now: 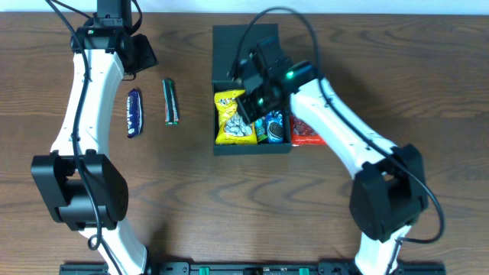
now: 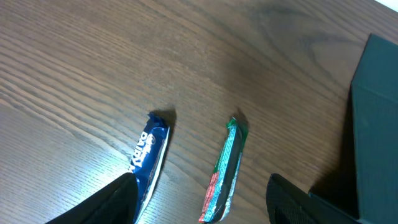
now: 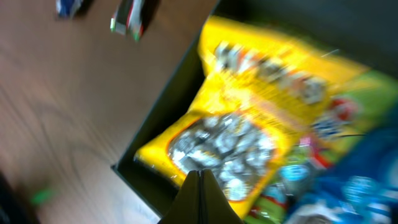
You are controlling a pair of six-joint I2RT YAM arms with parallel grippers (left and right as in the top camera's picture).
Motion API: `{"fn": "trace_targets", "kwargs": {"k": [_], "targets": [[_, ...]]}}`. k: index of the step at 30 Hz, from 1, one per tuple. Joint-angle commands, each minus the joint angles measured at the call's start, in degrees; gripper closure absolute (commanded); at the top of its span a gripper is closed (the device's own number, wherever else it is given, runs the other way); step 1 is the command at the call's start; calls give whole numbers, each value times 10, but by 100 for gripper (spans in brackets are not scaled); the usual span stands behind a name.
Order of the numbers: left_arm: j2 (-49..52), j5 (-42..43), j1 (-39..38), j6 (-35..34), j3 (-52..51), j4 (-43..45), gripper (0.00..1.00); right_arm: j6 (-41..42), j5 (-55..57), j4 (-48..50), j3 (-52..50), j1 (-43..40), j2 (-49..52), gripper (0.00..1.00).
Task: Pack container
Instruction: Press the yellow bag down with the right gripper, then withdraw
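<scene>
The dark teal container (image 1: 222, 47) sits open at mid-table, its lid flap folded back. Inside lie a yellow snack bag (image 1: 229, 122), a blue packet (image 1: 273, 127) and a green packet (image 1: 306, 131). My right gripper (image 1: 250, 107) hovers over the yellow bag (image 3: 249, 124); its fingers (image 3: 200, 180) are pressed together and hold nothing. A blue bar (image 1: 134, 111) and a green-red bar (image 1: 170, 101) lie on the table left of the container. My left gripper (image 1: 137, 55) is open above them; both bars show between its fingers, the blue one (image 2: 148, 152) and the green-red one (image 2: 225, 171).
The wooden table (image 1: 191, 206) runs around the container. The container's dark wall (image 2: 373, 124) stands at the right edge of the left wrist view. Both arm bases stand at the near edge.
</scene>
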Motion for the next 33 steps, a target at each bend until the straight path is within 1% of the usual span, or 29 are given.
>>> {"fn": "trace_targets", "kwargs": {"k": [1, 5, 12, 15, 18, 21, 24, 26, 28, 31, 32, 33], "targets": [[-10, 0, 0, 8, -2, 0, 33, -30, -27, 16, -33, 21, 22, 99], [-10, 0, 0, 8, -2, 0, 33, -30, -27, 40, -54, 33, 39, 99], [-10, 0, 0, 8, -2, -1, 32, -30, -27, 59, -55, 34, 72, 99], [-10, 0, 0, 8, -2, -1, 32, -30, -27, 42, -34, 29, 60, 99], [-10, 0, 0, 8, -2, -1, 31, -30, -27, 3, 14, 12, 32, 99], [-10, 0, 0, 8, -2, 0, 30, -32, -1, -31, 57, -25, -11, 99], [-10, 0, 0, 8, -2, -1, 30, -31, 64, -58, 59, -84, -45, 98], [-10, 0, 0, 8, -2, -1, 30, -32, 74, -83, 57, -130, -47, 99], [-10, 0, 0, 8, -2, -2, 30, -32, 74, -90, 37, -178, -46, 99], [-10, 0, 0, 8, -2, -2, 30, -33, 50, -63, -17, -245, -46, 98], [-10, 0, 0, 8, -2, -2, 30, -42, 18, -47, -41, -268, -46, 96], [-10, 0, 0, 8, -2, -2, 30, -57, -39, -25, -70, -295, -46, 70]]}}
